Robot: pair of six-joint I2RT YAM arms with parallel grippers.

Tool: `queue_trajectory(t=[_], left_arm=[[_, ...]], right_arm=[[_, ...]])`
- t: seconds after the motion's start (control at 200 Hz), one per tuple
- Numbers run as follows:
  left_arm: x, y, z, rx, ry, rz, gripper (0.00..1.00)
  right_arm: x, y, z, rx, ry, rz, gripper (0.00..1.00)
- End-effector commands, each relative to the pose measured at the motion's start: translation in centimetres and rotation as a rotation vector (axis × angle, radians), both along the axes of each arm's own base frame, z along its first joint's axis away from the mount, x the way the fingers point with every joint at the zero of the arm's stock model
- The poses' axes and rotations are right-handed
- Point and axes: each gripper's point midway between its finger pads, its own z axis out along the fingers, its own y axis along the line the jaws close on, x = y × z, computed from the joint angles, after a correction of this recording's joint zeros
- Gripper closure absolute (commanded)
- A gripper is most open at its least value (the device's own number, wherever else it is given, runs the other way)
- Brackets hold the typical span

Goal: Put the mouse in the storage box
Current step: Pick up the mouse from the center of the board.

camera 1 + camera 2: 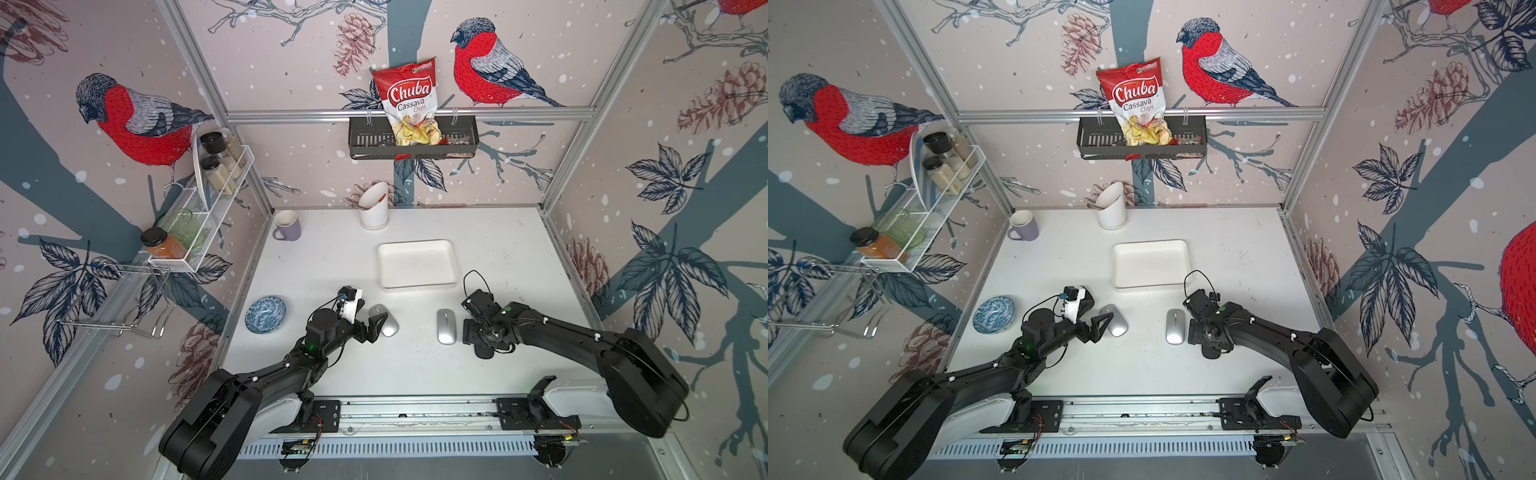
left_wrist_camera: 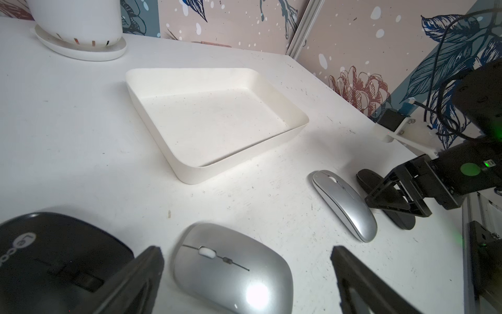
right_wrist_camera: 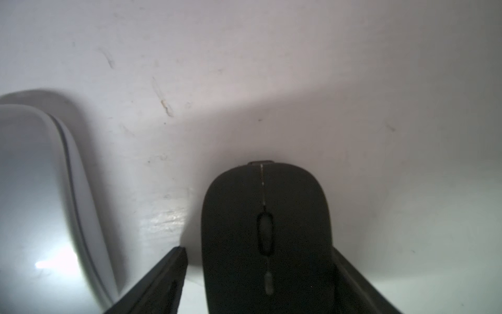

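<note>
The storage box, a shallow white tray, stands empty mid-table. In front of it lie two silver mice. My left gripper is open, its fingers held above the table and pointing towards the left silver mouse. A black mouse lies just beside it. The other silver mouse lies free. My right gripper is open around another black mouse; one finger touches it, the other stands a little off.
A purple mug and a white utensil holder stand at the back. A blue patterned bowl sits at the left. A black shelf basket with a chips bag hangs on the back wall, a white wire rack on the left wall.
</note>
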Motion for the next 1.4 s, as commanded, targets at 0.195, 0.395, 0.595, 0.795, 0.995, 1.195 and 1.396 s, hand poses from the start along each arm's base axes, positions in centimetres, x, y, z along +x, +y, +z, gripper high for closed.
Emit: queue_trajectory(t=[0.195, 0.395, 0.595, 0.795, 0.995, 1.195, 1.396], left_arm=[[0.0, 0.0, 0.3, 0.013, -0.028, -0.004, 0.01], [0.2, 0.0, 0.2, 0.015, -0.018, 0.002, 0.01], [0.2, 0.1, 0.3, 0.010, -0.021, 0.006, 0.01], [0.1, 0.2, 0.4, 0.006, -0.028, 0.015, 0.01], [0.2, 0.1, 0.2, 0.008, -0.020, 0.010, 0.01], [0.3, 0.1, 0.1, 0.008, -0.008, 0.013, 0.01], [0.3, 0.4, 0.4, 0.000, -0.024, 0.035, 0.01]], right_arm=[[0.4, 0.7, -0.8, -0.015, 0.022, -0.008, 0.32], [2.1, 0.8, 0.8, -0.038, -0.040, 0.004, 0.39], [3.7, 0.7, 1.7, -0.015, -0.084, 0.000, 0.40], [6.7, 0.8, 4.6, -0.045, -0.172, 0.013, 0.39], [11.4, 3.7, 8.1, -0.006, -0.275, 0.049, 0.39], [18.3, 8.8, 11.8, -0.005, -0.364, 0.179, 0.39], [25.5, 11.4, 11.5, -0.036, -0.336, 0.255, 0.38]])
